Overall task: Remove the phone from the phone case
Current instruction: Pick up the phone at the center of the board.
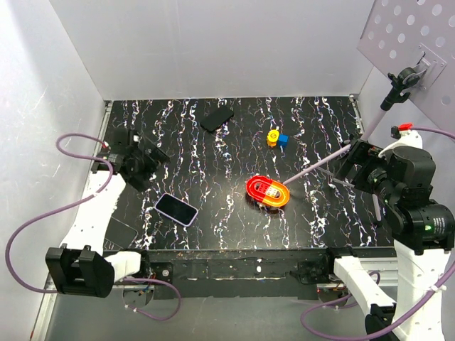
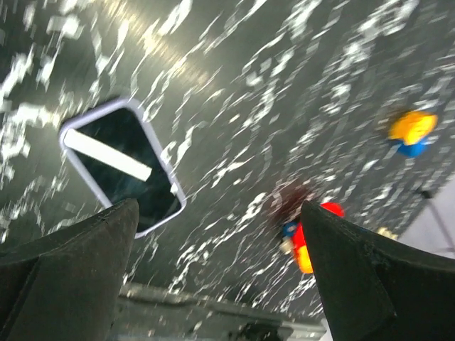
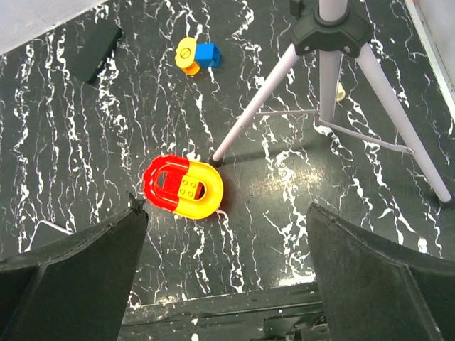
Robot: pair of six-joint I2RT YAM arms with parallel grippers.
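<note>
Phone (image 1: 175, 209), inside its lilac phone case (image 2: 160, 158): lies flat and screen up on the black marbled surface (image 1: 313, 121), toward the near left, touched by nothing. Appears in the left wrist view up and left between the jaw tips, with a bright bar of light reflected across the glass.

Left jaws: stand wide apart, clamp nothing, hang above the surface to the left of the phone and a little farther back.

Right jaws: also wide apart and empty, held high at the right edge, well apart from the phone.

Red-and-yellow toy ring (image 1: 267, 191): sits near the middle, right of the phone, just beside one foot of the pale tripod (image 3: 320, 71).

Yellow and blue blocks (image 1: 276, 138): touch each other, farther back than the ring.

Flat black slab (image 1: 217, 118): lies near the back wall; cannot tell what it is.
</note>
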